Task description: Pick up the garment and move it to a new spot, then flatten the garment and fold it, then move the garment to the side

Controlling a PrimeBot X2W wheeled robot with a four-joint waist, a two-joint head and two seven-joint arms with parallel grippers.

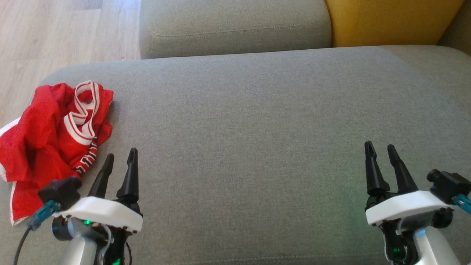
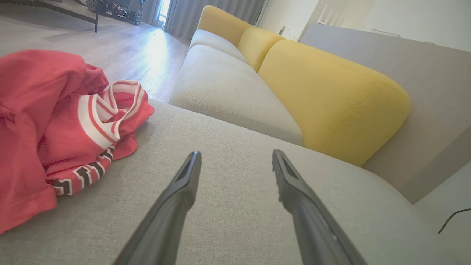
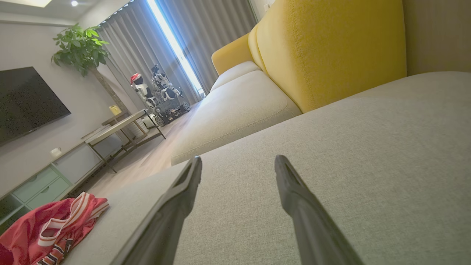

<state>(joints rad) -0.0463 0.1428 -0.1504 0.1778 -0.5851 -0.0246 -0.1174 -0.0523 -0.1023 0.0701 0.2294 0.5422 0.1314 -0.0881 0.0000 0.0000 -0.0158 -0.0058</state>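
Observation:
The garment point(image 1: 48, 136) is a red jersey with white and red striped trim, lying crumpled at the left end of the grey sofa seat point(image 1: 257, 129), partly over its edge. My left gripper point(image 1: 122, 156) hovers just right of it, open and empty. The left wrist view has the garment point(image 2: 55, 129) to the left of my open fingers point(image 2: 184, 180). My right gripper point(image 1: 381, 147) is open and empty over the seat's right side, far from the cloth. In the right wrist view the garment point(image 3: 48, 228) lies at the lower left.
A second grey seat cushion point(image 1: 235, 25) and a yellow back cushion point(image 1: 390, 20) lie beyond the seat. Wooden floor point(image 1: 55, 36) runs along the left. The right wrist view takes in a TV stand point(image 3: 55, 165), a plant and a parked robot far off.

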